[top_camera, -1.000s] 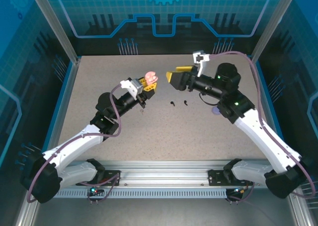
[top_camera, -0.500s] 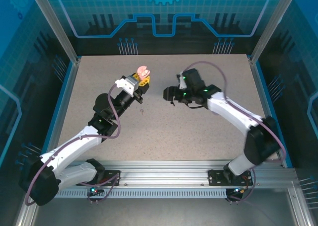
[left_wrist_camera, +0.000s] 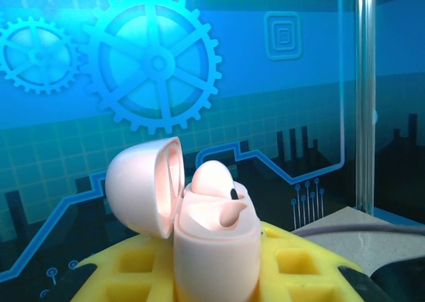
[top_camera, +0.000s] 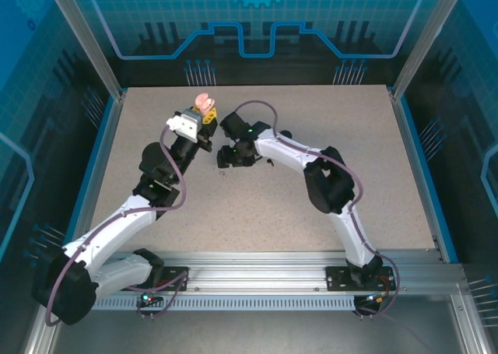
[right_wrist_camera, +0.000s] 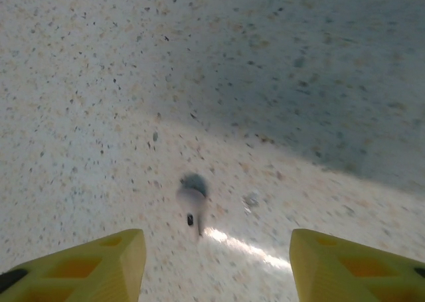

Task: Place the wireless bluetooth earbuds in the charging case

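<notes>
Looking through the left wrist camera, I see my left gripper [top_camera: 208,114] clamped on the pink charging case [left_wrist_camera: 214,249] and raised off the table [right_wrist_camera: 99,83] — lid [left_wrist_camera: 143,196] tipped open, one pink earbud [left_wrist_camera: 212,180] seated inside. My right gripper [right_wrist_camera: 216,262] hangs low over the table, fingers [right_wrist_camera: 86,262] spread and holding nothing — a small pale earbud [right_wrist_camera: 193,197], blurred, lies on the surface between them

High overview, left wrist outward, right downward
</notes>
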You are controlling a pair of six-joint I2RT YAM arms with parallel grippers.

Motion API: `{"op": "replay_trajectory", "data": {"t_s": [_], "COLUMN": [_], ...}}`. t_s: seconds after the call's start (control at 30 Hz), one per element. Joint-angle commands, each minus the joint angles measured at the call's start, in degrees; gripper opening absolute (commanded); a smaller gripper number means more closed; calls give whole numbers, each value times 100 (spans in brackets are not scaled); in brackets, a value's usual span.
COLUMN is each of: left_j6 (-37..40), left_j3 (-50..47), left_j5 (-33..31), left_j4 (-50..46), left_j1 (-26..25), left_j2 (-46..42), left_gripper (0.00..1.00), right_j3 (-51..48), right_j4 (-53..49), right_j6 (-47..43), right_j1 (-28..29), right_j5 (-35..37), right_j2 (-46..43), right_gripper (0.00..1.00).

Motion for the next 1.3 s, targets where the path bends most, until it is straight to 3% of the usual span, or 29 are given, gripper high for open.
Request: {"op": "replay_trajectory", "data": {"t_s": [0.0,0.57,1.27], "left_j6": [-177,-302,-412], "left_j3": [289,166,65], "left_j5": [-103,-62,-60], "left_j4": [196,178,212], "left_j1": [110,258,282], "left_j2": [-188,-334,-373], "left_gripper": [0,0,0], "right_j3": [732,2198,2563], "right_j4": [-910,-1680,-1879], "right_j6": [-69,-78,61], "right_j1": [181,573,784], "right_j5": [325,836,1041], "right_j2": [579,1722,2046], "right_gripper": [58,48,32]}}
